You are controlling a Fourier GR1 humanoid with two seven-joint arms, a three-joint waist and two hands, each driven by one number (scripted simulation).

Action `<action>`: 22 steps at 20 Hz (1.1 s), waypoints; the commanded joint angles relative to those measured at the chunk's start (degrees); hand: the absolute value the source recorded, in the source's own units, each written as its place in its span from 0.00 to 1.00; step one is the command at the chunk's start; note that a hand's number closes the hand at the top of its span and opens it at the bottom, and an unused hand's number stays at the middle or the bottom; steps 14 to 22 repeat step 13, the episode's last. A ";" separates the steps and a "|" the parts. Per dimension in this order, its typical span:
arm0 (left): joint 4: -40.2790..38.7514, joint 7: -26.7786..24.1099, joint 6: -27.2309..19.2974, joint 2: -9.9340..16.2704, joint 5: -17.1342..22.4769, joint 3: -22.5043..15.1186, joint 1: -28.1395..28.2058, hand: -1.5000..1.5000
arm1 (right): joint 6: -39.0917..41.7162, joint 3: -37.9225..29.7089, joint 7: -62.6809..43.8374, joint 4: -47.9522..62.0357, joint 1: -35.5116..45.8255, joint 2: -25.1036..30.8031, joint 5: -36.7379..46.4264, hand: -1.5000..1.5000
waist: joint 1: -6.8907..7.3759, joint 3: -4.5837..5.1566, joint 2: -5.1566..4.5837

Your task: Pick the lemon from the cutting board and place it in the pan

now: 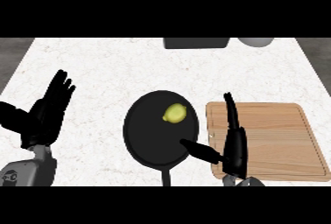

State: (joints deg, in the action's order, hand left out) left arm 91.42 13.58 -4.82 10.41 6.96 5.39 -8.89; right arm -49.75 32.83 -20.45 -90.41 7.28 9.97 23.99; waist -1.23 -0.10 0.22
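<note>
Lemon (174, 113) in pan (160, 131), long axis tilted, tip toward upper right.

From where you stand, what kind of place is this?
Most likely a kitchen counter: a black pan holding a lemon sits beside a wooden cutting board on a pale speckled worktop.

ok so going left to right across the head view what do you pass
left hand → pan → lemon inside the pan → right hand → cutting board
</note>
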 commanded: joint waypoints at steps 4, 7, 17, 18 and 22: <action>-0.68 -2.11 0.13 -0.87 -0.57 -0.22 1.62 0.50 | 4.61 1.20 19.27 -17.68 -20.10 10.95 -16.61 0.00 | 0.24 0.00 -0.13; 0.75 -0.64 0.78 -0.23 -0.10 -0.04 0.99 0.50 | 7.25 -2.25 30.23 -19.12 -26.95 14.01 -23.08 0.00 | 0.34 -0.01 -0.11; 2.50 2.23 1.18 0.34 -0.11 0.87 0.27 0.50 | 6.55 -1.05 30.46 -21.35 -33.39 12.71 -17.82 0.00 | 0.89 0.11 -0.15; 2.50 2.23 1.18 0.34 -0.11 0.87 0.27 0.50 | 6.55 -1.05 30.46 -21.35 -33.39 12.71 -17.82 0.00 | 0.89 0.11 -0.15; 2.50 2.23 1.18 0.34 -0.11 0.87 0.27 0.50 | 6.55 -1.05 30.46 -21.35 -33.39 12.71 -17.82 0.00 | 0.89 0.11 -0.15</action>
